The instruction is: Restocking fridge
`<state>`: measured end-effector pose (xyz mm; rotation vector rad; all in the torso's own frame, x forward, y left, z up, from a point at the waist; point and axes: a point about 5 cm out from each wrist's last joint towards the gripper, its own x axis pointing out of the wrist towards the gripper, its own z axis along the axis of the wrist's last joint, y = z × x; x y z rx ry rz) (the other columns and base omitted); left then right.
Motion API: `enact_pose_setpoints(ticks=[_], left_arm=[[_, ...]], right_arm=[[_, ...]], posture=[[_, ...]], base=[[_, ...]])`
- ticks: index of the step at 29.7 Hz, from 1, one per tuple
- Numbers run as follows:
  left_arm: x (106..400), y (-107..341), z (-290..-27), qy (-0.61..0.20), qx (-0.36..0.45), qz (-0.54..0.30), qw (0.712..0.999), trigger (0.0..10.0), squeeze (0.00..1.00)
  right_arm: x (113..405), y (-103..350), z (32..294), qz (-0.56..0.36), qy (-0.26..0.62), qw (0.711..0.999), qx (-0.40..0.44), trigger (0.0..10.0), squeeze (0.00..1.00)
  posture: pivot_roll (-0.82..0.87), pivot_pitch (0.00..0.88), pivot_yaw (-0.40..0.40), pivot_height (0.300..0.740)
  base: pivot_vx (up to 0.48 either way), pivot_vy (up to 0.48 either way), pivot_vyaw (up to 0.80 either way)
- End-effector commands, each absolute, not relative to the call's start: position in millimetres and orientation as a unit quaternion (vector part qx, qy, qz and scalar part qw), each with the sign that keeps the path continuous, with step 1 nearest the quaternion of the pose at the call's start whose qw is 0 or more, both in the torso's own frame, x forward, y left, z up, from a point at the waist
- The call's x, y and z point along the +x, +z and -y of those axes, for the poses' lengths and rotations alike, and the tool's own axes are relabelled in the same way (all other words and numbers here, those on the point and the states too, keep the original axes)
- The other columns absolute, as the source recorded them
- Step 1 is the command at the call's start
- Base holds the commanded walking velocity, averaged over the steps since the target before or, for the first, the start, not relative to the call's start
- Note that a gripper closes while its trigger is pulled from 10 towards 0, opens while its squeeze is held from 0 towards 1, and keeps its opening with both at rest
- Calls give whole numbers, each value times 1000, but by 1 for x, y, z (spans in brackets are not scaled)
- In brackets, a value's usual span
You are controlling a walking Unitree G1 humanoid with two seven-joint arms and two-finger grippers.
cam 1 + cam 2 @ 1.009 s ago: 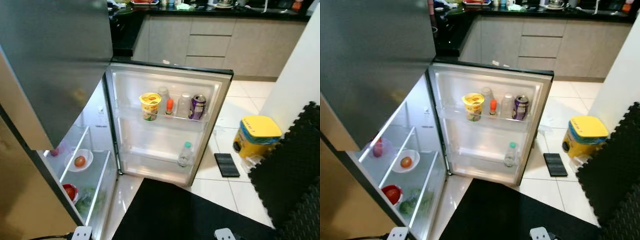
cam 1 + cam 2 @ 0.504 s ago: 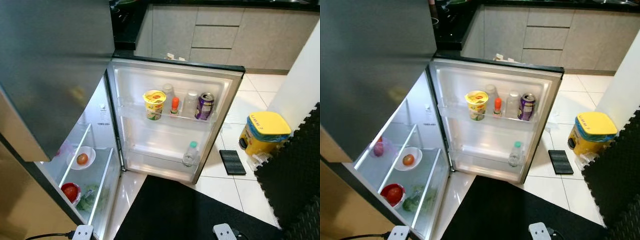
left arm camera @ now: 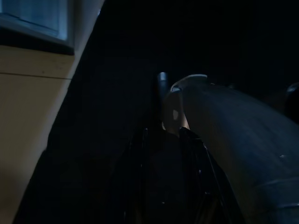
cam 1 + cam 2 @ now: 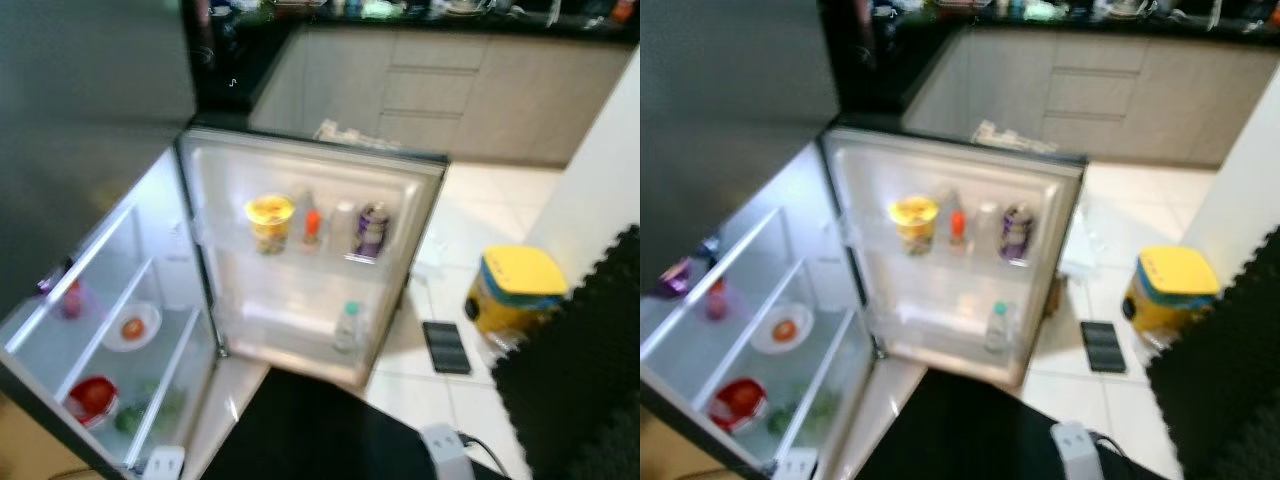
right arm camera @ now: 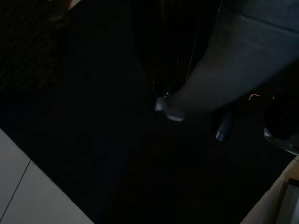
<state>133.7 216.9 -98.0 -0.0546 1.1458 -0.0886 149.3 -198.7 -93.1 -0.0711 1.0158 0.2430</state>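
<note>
The fridge stands open, its door (image 4: 405, 200) swung wide toward me. The door's upper shelf holds a yellow cup (image 4: 270, 220), a small orange-capped bottle (image 4: 312, 228), a clear bottle (image 4: 342, 225) and a purple can (image 4: 372, 230). A water bottle (image 4: 347, 328) stands on the lower door shelf. Inside the fridge I see a white plate with a tomato (image 4: 131, 327), a red bowl (image 4: 92, 397), some greens (image 4: 140, 415) and a red item (image 4: 70, 298) on the upper shelf. Both arms move over the dark mat; the left gripper (image 3: 161, 154) and right gripper (image 5: 170, 56) are dim shapes.
A black mat (image 4: 320, 430) lies in front of the fridge. A yellow bin (image 4: 515, 290) and a flat black device (image 4: 446, 347) sit on the white tiles to the right, beside black foam matting (image 4: 590, 380). The white pieces at the bottom edge are parts of my arms. Cabinets (image 4: 440, 80) line the back.
The whole picture has shifted and gone blurred, so the camera is moving. More of the fridge's inner shelves shows now. The items themselves have not moved.
</note>
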Motion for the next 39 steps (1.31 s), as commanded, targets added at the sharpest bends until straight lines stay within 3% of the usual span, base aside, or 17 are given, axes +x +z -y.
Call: enact_pose_setpoints(ticks=[1,39], left_arm=[[125,-101,-215,-44,-25,-554,831,10000,0],[126,-102,-210,-55,-17,-553,831,10000,0]], right_arm=[[149,-93,203,-487,111,865,-35,10000,0],[141,-96,203,-500,119,857,-33,10000,0]], posture=[[40,0,2,740],[38,0,-3,740]], base=[[0,-247,781],[0,0,775]])
